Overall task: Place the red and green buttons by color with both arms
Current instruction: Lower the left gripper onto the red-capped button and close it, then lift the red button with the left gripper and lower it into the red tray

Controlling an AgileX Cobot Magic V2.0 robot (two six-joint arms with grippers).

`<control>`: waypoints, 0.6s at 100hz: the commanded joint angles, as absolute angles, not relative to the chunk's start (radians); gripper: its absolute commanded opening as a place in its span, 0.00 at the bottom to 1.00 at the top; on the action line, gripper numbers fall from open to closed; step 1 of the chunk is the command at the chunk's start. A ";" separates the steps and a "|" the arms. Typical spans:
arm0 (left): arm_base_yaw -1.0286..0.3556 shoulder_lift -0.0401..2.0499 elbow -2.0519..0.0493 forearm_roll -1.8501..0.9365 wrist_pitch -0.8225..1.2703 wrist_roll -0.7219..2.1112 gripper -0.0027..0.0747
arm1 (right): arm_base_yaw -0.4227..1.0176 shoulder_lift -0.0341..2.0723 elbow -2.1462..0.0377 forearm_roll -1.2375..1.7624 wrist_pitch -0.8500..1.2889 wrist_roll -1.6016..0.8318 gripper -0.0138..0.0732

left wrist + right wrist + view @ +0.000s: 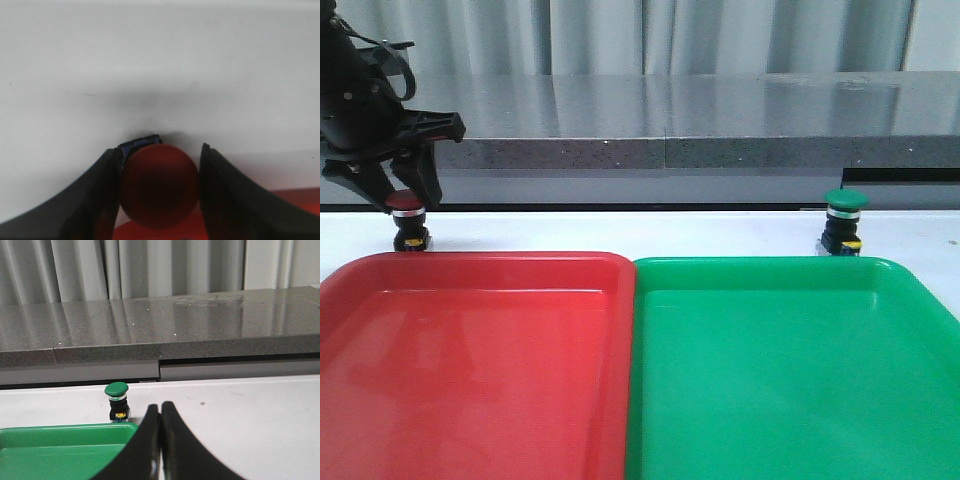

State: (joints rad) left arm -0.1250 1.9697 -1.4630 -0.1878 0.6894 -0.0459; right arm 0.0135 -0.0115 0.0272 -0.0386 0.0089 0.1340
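The left gripper (408,196) hangs over the far left corner of the white table (620,232), just behind the back rim of the red tray (470,350). Its two fingers (425,178) are spread about as wide as the cap of the red button (407,222), one on either side of that cap. In the left wrist view the red button (159,185) fills the gap between the fingers (97,200); the finger on one side seems to touch the cap, and on the other side contact cannot be told for sure. The button stands upright on the table, with its blue base peeping out past the cap, and the rim of the red tray (295,200) shows beside one finger.

The right gripper (160,440) appears only in its own wrist view. Its fingers (175,450) are pressed together with no gap and nothing between them. The green button (117,402) stands upright on the table (240,420) ahead of these fingertips and a little to one side, well apart from them, just behind the back rim of the green tray (65,440). In the front view the green button (843,222) sits near the far right corner of the green tray (790,370), on the table and outside it.

A grey stone ledge (670,120) runs behind the table, with pale curtains (650,35) beyond.
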 commanded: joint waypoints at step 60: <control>-0.134 1.845 -1.697 -0.204 0.889 -0.057 0.18 | 0.007 -0.033 0.009 -0.037 -0.071 0.126 0.09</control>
State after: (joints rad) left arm -0.1263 1.9301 -1.6647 -0.1878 0.8889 -0.0459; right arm 0.0135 -0.0115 0.0272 -0.0386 0.0089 0.1340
